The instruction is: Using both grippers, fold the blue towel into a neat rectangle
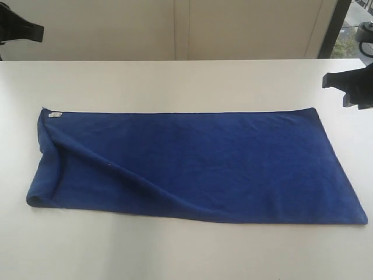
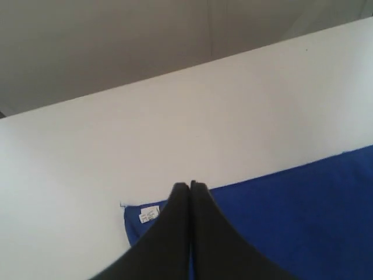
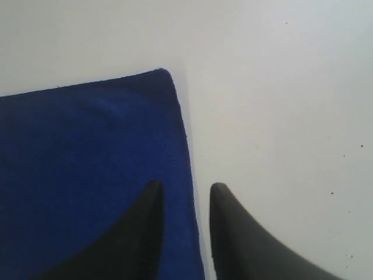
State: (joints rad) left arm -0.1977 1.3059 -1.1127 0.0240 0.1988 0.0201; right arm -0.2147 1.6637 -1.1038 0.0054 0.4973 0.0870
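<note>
Towel (image 1: 192, 166) lies long on the table (image 1: 175, 81); left claw (image 2: 190, 185) is pressed together and empty, right claw (image 3: 185, 188) stands apart above the short edge, probably ready to grasp.

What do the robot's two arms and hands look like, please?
Both are plain matte black. The left hand has two smooth fingers that widen from narrow, rounded tips; the right hand has the same tapered black fingers. In the exterior view each shows only as a dark, blocky shape at the frame's edge. A black cable loops at the right arm; no markings or labels are visible.
</note>
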